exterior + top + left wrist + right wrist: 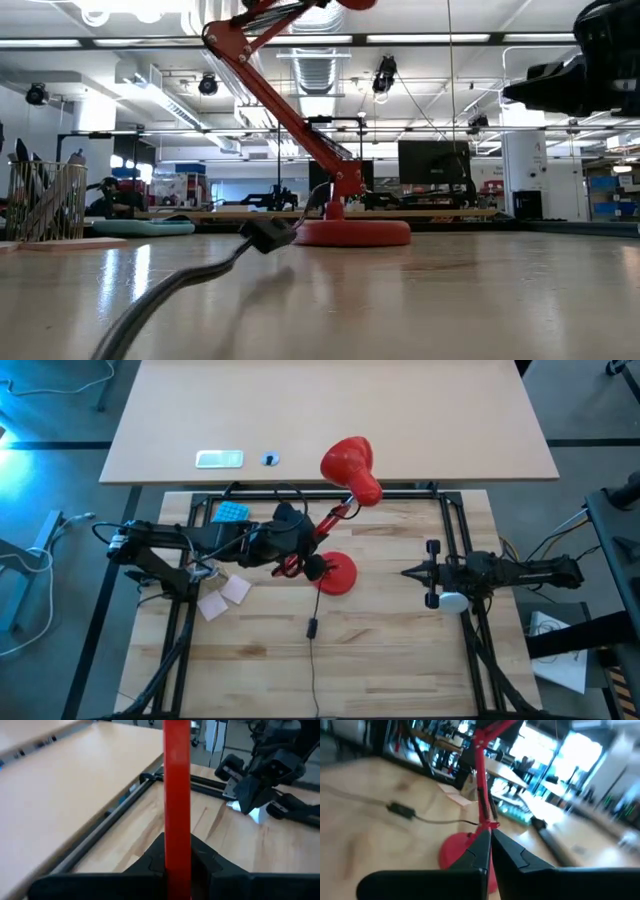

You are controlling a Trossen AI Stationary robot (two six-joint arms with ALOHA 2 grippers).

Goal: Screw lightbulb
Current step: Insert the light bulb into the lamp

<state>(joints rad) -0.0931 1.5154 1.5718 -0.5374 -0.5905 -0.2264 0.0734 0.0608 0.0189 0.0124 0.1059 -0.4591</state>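
A red desk lamp stands on its round base [338, 575] in the middle of the table. Its jointed arm rises to the red shade [348, 460] at the far side. My left gripper [308, 550] reaches in from the table's left and is shut on a bar of that arm. The small white lightbulb [452, 601] lies beside my right arm, and its greyish base [231, 805] shows in the left wrist view. My right gripper [408, 572] rests at the table's right, pointing level at the lamp, shut on nothing [490, 837]. My left gripper pinches a red bar of the lamp's arm [177, 820] between its two fingers [150, 865], somewhere between base and shade. The fingers come from the table's left, slanting a little downward, and lie across the bar. The lamp stands on its base [350, 233] on the table.
The lamp's black cord with an inline switch [312, 627] runs toward the near edge. Paper scraps [225, 598] and a blue piece [230, 512] lie by the left arm. Black frame rails [455, 520] border the work area. A second tabletop [330, 400] lies beyond.
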